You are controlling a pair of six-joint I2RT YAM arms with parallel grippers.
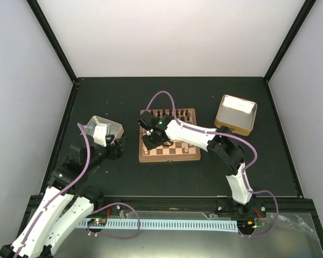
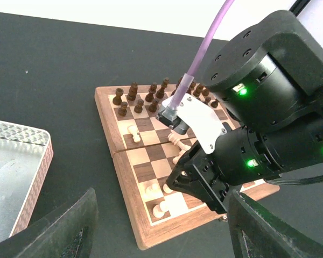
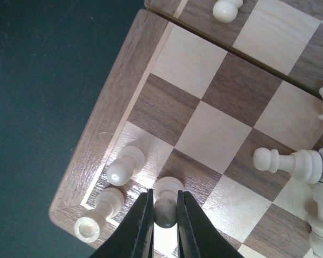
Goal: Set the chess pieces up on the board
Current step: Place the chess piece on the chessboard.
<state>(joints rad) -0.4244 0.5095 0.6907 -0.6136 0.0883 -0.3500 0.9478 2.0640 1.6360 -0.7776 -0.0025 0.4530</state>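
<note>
One pale pawn [image 3: 168, 189] pinched in right gripper [image 3: 165, 215], board [image 3: 116, 107] corner (two pawns [image 3: 126, 164] beside), left gripper [image 2: 164, 236] gaping.

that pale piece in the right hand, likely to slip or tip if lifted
The pale piece looks like smooth turned wood, pinched by the right hand, so it may slip. Small and narrow-based, it probably tips easily if nudged and weighs little.

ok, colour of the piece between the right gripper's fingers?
Piece is pale cream; right wrist view shows it best.
</note>
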